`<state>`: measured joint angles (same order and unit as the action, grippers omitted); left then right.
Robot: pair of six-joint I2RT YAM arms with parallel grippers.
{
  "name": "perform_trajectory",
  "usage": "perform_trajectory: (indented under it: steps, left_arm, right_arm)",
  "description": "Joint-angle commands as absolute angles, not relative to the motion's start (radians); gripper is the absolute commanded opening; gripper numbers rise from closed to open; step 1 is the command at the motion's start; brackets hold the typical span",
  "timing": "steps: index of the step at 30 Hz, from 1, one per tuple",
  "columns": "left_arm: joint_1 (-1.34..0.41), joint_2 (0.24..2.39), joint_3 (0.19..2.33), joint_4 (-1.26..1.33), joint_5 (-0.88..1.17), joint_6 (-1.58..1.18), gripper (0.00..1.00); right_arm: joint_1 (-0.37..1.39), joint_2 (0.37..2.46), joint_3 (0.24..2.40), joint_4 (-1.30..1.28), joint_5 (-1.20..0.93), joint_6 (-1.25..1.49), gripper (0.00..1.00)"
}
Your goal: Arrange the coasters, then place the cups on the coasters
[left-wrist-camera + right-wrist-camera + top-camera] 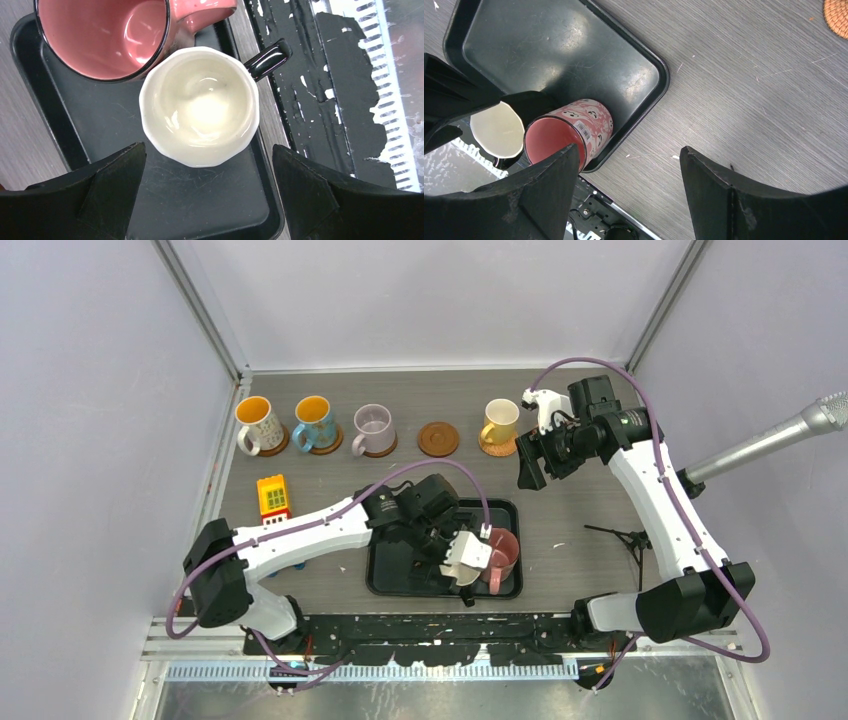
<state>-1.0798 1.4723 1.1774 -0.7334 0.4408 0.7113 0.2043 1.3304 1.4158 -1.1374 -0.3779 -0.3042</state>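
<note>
The cream faceted ceramic mug (200, 107) and the pink ceramic mug (100, 35) carry a smooth, glossy glaze. The black rectangular tray (559, 55) is semi-glossy and finely scratched. The grey table top (749, 100) looks matt with a fine wood-like grain, and the orange-tan coaster (839, 15) looks rough and woven.

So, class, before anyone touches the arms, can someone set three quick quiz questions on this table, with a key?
1. Pick one. Which mug sits directly under the open left gripper? A pink, B cream, C blue.
2. True or false: the bare coaster lies in the back row between the lilac mug and the yellow mug.
3. Fill the gap: ___ mugs stand in the black tray.

Key
1. B, the cream mug.
2. True.
3. Two.
</note>
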Motion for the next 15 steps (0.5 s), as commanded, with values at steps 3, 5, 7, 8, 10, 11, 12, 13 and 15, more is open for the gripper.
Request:
perform_trajectory:
  steps: [3,5,7,8,10,11,12,13,15]
  left_arm:
    - [-1.085,1.47,1.195,-0.725,0.377,0.714,1.0]
    - [-1.085,1.476,1.191,-0.71,0.379,0.715,1.0]
    - [-1.084,1.487,1.191,-0.699,0.383,0.713,1.0]
    - [-1.084,1.492,1.191,-0.694,0.384,0.711,1.0]
    - [-1.085,1.501,1.193,-0.685,0.398,0.711,1.0]
    - [-1.085,1.507,1.195,-0.683,0.411,0.712,1.0]
    - [-1.087,1.514,1.198,-0.684,0.423,0.709,1.0]
    - [-1.091,1.522,1.204,-0.686,0.435,0.708,1.0]
    - [-1.095,1.538,1.208,-0.677,0.447,0.704,1.0]
  right_arm:
    - [0.206,1.303,1.443,-1.11,-0.37,-0.306,0.78]
    - [0.206,1.303,1.445,-1.109,-0.367,-0.307,0.78]
    - [0.206,1.305,1.446,-1.109,-0.364,-0.306,0.78]
    - [0.205,1.305,1.448,-1.109,-0.362,-0.306,0.78]
    - [0.206,1.306,1.447,-1.109,-0.358,-0.304,0.78]
    - [0.205,1.305,1.447,-1.109,-0.357,-0.305,0.78]
    - [0.205,1.304,1.445,-1.11,-0.356,-0.305,0.78]
    - [0.205,1.305,1.444,-1.11,-0.355,-0.305,0.78]
    - [0.206,1.308,1.445,-1.11,-0.354,-0.305,0.78]
